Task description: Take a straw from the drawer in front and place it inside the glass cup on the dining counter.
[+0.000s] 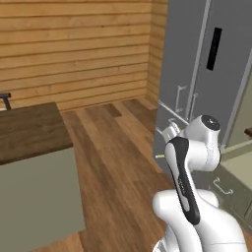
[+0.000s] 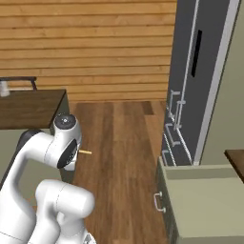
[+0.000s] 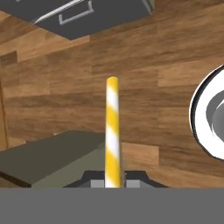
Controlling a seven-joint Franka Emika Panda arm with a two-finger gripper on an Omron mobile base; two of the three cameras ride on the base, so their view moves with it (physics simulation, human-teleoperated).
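Hand view: the gripper point(image 3: 113, 183) is clamped on the straw point(image 3: 112, 131), which rises straight up from between the two dark finger tips; it is striped yellow and white. Behind it lies wood-plank floor point(image 3: 144, 65), with a sage-green block at lower left of that view and grey fridge panels point(image 3: 83, 15) with long handles at the top. Left base view: a short yellow end of the straw sticks out just left of the arm's wrist, over the floor, beside the grey fridge. Right base view: the straw's tip shows just right of the arm's round joint, again over bare floor. The dining counter point(image 2: 28, 107) stands at left, its dark wood top on a sage-green base; the glass cup point(image 2: 4, 88) sits near its far left edge, well apart from the straw. The drawer point(image 2: 205, 200) at lower right stands pulled out, silver handle on its front.
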